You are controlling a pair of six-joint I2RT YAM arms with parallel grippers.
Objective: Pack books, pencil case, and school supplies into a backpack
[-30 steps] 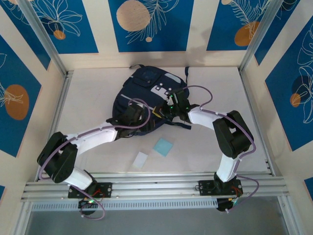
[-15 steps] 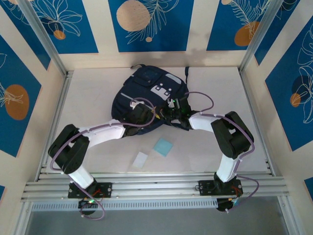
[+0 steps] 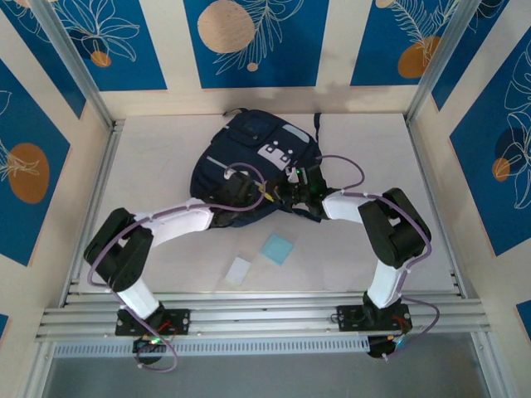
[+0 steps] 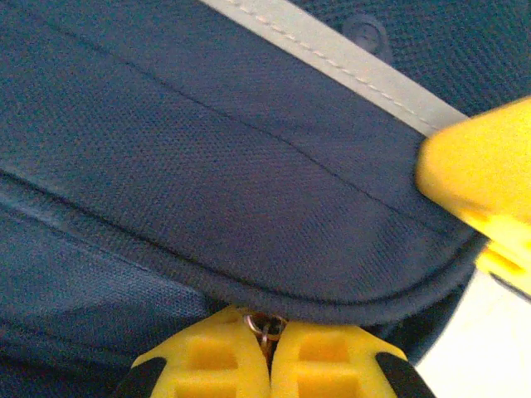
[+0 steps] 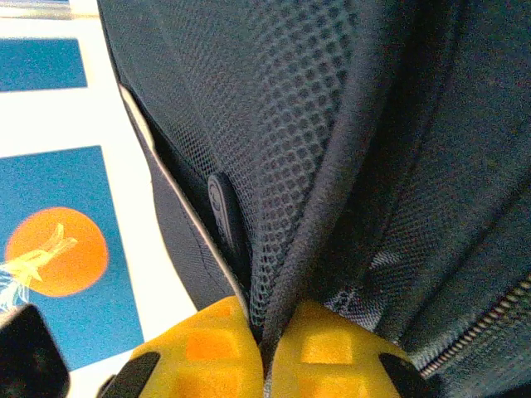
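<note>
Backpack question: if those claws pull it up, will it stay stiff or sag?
Probably sag: the backpack is soft cloth, its mesh folding where the right gripper pinches it. The rough weave likely won't slip. The left gripper is shut on a small zip ring, so pulling there may just slide the zip.

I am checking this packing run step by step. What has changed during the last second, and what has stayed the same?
The left gripper moved right along the backpack, toward the right gripper, and closed on the zipper pull. The right gripper stayed shut on the backpack fabric. The blue pad and the white piece did not move.
</note>
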